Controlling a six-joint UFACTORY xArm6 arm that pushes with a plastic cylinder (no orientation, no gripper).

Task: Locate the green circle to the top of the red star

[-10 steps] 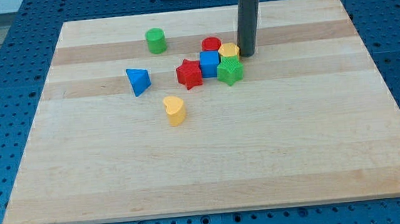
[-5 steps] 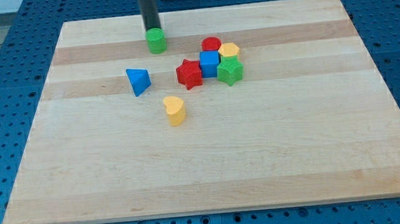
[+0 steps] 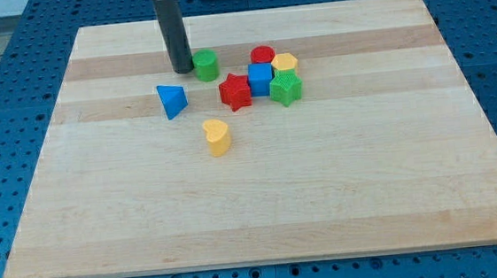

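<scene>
The green circle (image 3: pixel 206 65) is a small green cylinder on the wooden board (image 3: pixel 262 200). It stands up and to the left of the red star (image 3: pixel 236 91), a short gap apart. My tip (image 3: pixel 182 70) rests on the board just left of the green circle, touching or nearly touching its left side. The dark rod rises from there toward the view's top.
A cluster sits right of the red star: a blue cube (image 3: pixel 261 78), a red cylinder (image 3: pixel 263 56), a yellow block (image 3: pixel 285 63) and a green star-like block (image 3: pixel 286 89). A blue triangle (image 3: pixel 172 101) lies left of the star. A yellow heart (image 3: pixel 217 136) lies below it.
My tip swept from the right of the cluster to behind the green circle, then moved to its left. The green circle has slid right and slightly down, toward the red star.
</scene>
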